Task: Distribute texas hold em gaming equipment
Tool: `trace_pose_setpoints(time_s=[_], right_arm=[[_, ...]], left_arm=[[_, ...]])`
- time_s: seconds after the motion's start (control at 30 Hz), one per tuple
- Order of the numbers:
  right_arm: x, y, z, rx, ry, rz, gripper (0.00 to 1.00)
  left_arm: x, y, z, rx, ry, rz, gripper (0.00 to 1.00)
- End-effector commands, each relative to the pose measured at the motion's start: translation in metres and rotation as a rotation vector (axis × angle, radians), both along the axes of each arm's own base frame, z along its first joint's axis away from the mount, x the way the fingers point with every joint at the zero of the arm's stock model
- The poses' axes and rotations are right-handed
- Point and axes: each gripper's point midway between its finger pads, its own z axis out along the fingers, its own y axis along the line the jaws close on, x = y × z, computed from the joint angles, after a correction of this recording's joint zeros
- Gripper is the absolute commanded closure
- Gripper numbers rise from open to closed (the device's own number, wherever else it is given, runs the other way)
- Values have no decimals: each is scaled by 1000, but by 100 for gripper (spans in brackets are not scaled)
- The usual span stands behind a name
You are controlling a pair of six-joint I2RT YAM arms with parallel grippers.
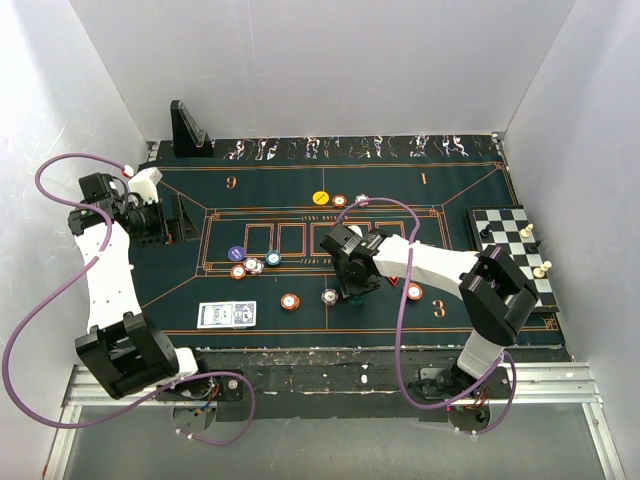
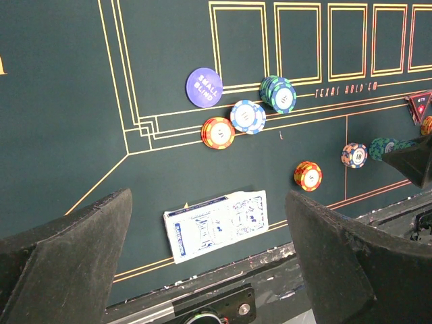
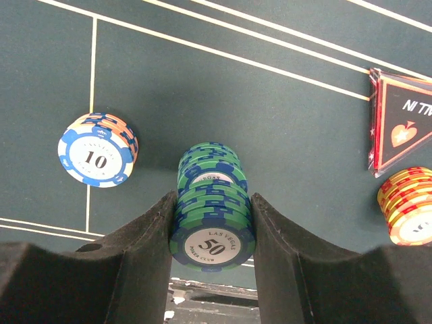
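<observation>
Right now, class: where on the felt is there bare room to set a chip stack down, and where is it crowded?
Bare: far felt between the 9 marking and yellow chip; the outlined card boxes. Crowded: beside the small blind button, and around the right gripper holding the 50 stack.

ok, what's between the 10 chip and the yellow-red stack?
In the right wrist view: the green-blue 50 stack, gripped by the right fingers. Otherwise bare felt from the 10 chip to the yellow-red stack.

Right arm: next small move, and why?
Probably a short straight lift. The right gripper pinches the green 50 stack on both sides, and the 10 stack sits close beside it, so sliding sideways risks a knock.
</observation>
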Motion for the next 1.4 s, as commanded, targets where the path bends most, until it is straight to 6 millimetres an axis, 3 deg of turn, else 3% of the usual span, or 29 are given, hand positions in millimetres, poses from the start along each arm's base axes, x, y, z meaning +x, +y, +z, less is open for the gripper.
trace_pose_setpoints(time_s=[0.0,0.2,0.5,0.73,0.93,1.17,1.37], right_arm=[[8,5,19,24,-42,6,52],[5,7,9,19,-18,7,52],[20,7,35,21,-65,19,56],[102,-14,85,100,-140,-95,60],[172,-29,96,120,-163,-174,63],[240,-52,81,124,-186,-297,64],[282,-79,53,125,-167,-397,64]], left_arm=[[-3,-1,9,15,-40,-7,2],[-4,0,10,22,-39,-4,2],[-2,-1,11,13,-39,-5,2],[0,1,12,19,-42,-4,2],[0,1,9,15,-38,-5,2],[3,1,6,4,-27,-12,2],[5,3,-1,9,-14,-17,2]])
